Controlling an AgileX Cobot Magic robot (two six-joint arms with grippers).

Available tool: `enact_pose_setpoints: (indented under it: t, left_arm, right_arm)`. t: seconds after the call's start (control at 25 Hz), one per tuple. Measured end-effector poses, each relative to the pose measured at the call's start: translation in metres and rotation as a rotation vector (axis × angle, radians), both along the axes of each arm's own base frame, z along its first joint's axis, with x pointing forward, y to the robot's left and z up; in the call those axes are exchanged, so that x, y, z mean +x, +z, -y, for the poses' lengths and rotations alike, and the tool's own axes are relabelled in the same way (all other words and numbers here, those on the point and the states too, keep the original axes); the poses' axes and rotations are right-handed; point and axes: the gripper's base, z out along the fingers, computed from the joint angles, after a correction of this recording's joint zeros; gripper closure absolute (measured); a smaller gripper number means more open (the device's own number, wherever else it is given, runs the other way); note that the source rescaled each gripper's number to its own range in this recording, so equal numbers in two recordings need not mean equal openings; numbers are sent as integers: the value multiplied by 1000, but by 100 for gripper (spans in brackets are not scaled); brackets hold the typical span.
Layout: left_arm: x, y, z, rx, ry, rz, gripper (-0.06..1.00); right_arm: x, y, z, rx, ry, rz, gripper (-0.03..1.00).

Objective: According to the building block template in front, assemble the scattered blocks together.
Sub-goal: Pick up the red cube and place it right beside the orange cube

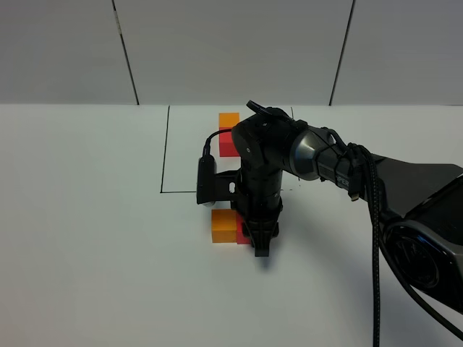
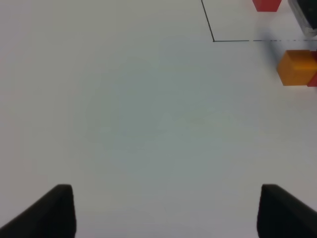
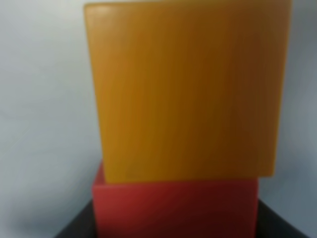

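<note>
The building block template, an orange cube (image 1: 228, 120) joined to a red cube (image 1: 228, 143), lies inside a thin black drawn rectangle (image 1: 165, 152). In front of that frame the loose orange cube (image 1: 223, 225) rests on the table with the loose red cube (image 1: 242, 233) touching its right side. My right gripper (image 1: 259, 242) reaches down over the red cube and hides most of it. The right wrist view shows the red cube (image 3: 176, 208) held between the dark fingers (image 3: 74, 227), pressed against the orange cube (image 3: 183, 89). My left gripper (image 2: 171, 213) stands open over bare table, well away from the cubes.
The white table (image 1: 87, 238) stretches around the cubes, with a panelled wall (image 1: 231, 50) behind it. The right arm (image 1: 376, 181) and its cable come in from the right. In the left wrist view the frame's corner (image 2: 213, 40) and the orange cube (image 2: 297, 67) show far off.
</note>
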Motion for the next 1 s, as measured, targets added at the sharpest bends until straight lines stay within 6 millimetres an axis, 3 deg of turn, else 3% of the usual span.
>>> enact_pose_setpoints:
  t: [0.4, 0.52, 0.64, 0.72, 0.8, 1.0]
  left_arm:
    - [0, 0, 0, 0, 0, 0, 7]
    - [0, 0, 0, 0, 0, 0, 7]
    - [0, 0, 0, 0, 0, 0, 7]
    - [0, 0, 0, 0, 0, 0, 7]
    - [0, 0, 0, 0, 0, 0, 7]
    - [0, 0, 0, 0, 0, 0, 7]
  right_arm:
    - [-1, 0, -1, 6, 19, -9, 77]
    - [0, 0, -1, 12, 18, -5, 55]
    - [0, 3, -2, 21, 17, 4, 19]
    - [0, 9, -2, 32, 16, 13, 3]
    - [-1, 17, -3, 50, 11, 21, -3]
    - [-5, 53, -1, 93, -55, 52, -3]
